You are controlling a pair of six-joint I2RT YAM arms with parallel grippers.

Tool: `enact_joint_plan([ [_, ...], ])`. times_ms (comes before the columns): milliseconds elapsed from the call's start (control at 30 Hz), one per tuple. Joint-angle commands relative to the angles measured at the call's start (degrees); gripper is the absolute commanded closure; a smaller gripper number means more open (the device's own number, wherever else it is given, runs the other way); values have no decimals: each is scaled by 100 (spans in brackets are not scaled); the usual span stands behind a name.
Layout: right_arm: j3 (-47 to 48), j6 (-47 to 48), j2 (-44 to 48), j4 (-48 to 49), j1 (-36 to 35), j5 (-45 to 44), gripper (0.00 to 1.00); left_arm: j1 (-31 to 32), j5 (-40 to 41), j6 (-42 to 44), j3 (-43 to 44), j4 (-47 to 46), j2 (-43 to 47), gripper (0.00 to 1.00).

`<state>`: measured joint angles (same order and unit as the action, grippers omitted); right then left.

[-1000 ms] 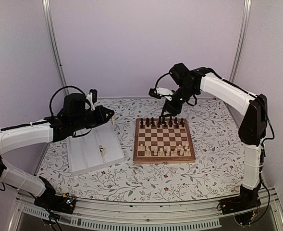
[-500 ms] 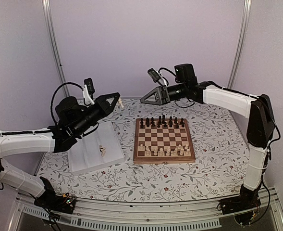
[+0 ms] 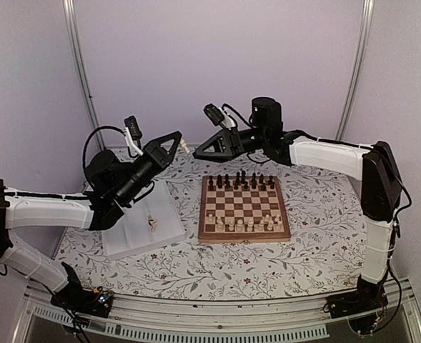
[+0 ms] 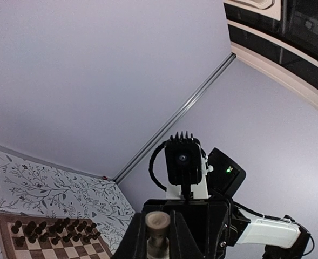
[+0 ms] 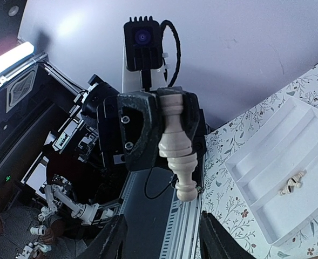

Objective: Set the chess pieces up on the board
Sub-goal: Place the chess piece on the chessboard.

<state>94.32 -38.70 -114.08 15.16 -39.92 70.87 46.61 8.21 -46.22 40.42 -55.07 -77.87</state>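
Observation:
My left gripper [image 3: 179, 141] is raised in mid-air left of the board and shut on a pale cream chess piece [image 3: 186, 148]. The right wrist view shows that piece [image 5: 176, 148] hanging between the left gripper's dark jaws. In the left wrist view the piece [image 4: 159, 229] sits between my own fingers. My right gripper [image 3: 197, 151] is open and empty, pointing at the left gripper, tips just short of the piece. Its fingers [image 5: 114, 237] stand wide apart. The board [image 3: 243, 208] carries pale pieces [image 3: 243, 224] on the near rows and dark ones on the far rows.
A white compartment tray [image 3: 128, 232] lies left of the board with two pale pieces [image 3: 153, 223] in it; it also shows in the right wrist view [image 5: 272, 162]. The board's edge shows in the left wrist view [image 4: 7, 253]. A floral cloth covers the table.
My left gripper has risen from above the tray and swung right with the piece. My right gripper has left the board's far rows and swung left to face it.

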Motion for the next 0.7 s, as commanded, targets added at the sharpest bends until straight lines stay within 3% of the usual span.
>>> enact_joint_plan([
  [0,43,-186,-140,242,-40,70,52,88,-106,-74,48,-365,-126,100],
  [467,51,-191,-209,281,-66,79,53,111,-385,-233,165,-483,-402,100],
  [667,25,-173,-194,336,-112,147,62,122,-413,-240,194,-500,-457,100],
])
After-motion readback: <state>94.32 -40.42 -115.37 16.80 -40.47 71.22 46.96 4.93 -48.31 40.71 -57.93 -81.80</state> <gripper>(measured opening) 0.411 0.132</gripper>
